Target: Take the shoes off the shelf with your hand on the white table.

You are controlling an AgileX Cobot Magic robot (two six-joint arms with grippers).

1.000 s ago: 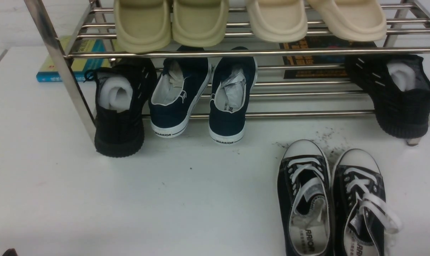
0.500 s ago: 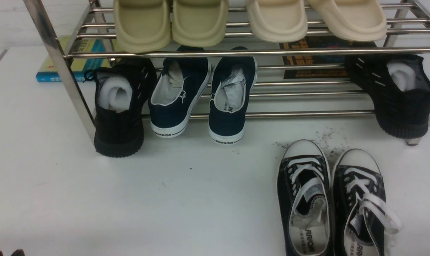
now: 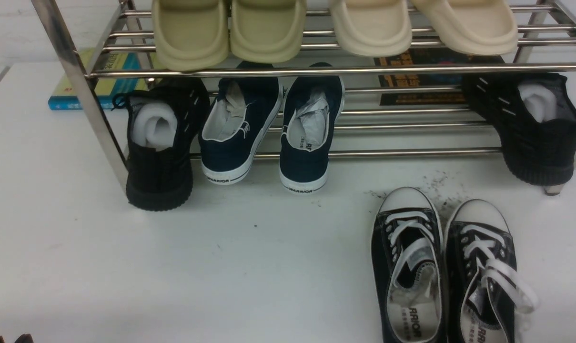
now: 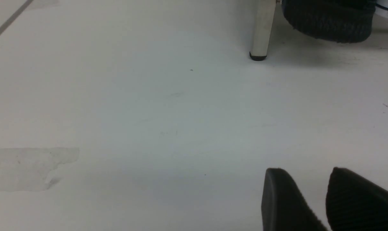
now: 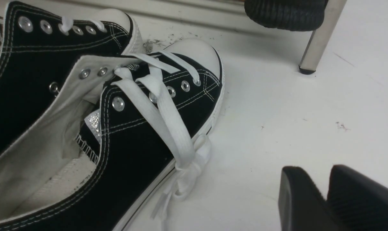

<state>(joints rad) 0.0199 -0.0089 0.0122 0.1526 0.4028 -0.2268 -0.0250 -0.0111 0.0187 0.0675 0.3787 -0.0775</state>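
Two shoes (image 3: 442, 267) sat side by side on the table (image 3: 221, 267), toes toward the shelf (image 3: 316, 71) and fully off its bars. Task looked essentially done, and the right arm was already clear of the shoes and holding still.

Right gripper (image 5: 320, 171): jaws stood slightly parted with nothing between them, so released, not grasping. The nearer shoe lay just beside the jaws and off to one side, not touching them. Its loose lace bow (image 5: 187, 170) trailed onto the table on the jaw side and was the closest thing to the tips. A shelf leg (image 5: 315, 41) and a black knit shoe (image 5: 287, 14) stood well ahead of the jaws.

Left gripper (image 4: 306, 173): jaws also a little apart and empty, with bare table ahead and another shelf leg (image 4: 261, 29) far in front. It had no part in this step.

How to do it well, as a judgement:
- If the right arm moves again, back the jaws off away from the shoe rather than sweeping sideways. A sweep could hook the bow and drag the shoe out of line with its mate.
- Open a bit wider only if the tips stay clear of the lace.
- Stay up in any turn, so the fingers don't scrape the table or nudge the sole.
- Don't go forward, because the leg and the knit shoe were that way.

The pair sat straight enough that no re-grasp seemed needed.
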